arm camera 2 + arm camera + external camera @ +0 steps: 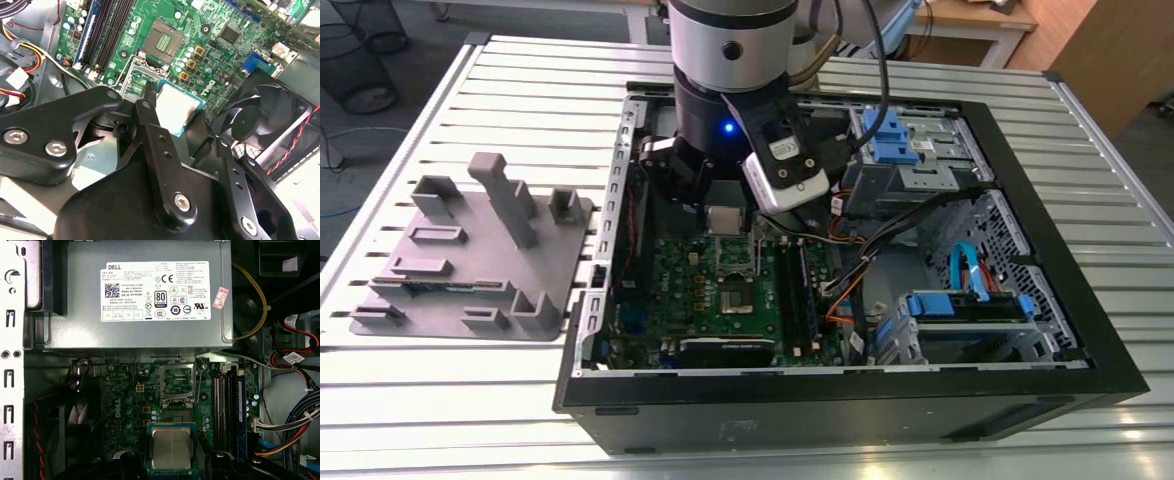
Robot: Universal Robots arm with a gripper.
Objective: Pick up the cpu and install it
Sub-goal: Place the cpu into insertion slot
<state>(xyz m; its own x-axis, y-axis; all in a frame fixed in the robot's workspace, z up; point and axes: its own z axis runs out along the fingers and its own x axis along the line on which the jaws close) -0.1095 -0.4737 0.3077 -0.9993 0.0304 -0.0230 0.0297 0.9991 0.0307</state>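
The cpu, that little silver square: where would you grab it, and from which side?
By two opposite thin edges, coming straight down from above. The cpu is a flat square with its shiny top facing up, so only its rim offers a pinch. The tool holds it that way now, clamped across its sides.

Grey tray (454, 272) lies beside open computer case (854, 405) (green motherboard (707, 280) inside).

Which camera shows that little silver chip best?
The first wrist view: the cpu faces the camera squarely, its whole silver top visible. The second wrist view shows it tilted and partly covered. In the exterior view it is a small pale square under the arm.
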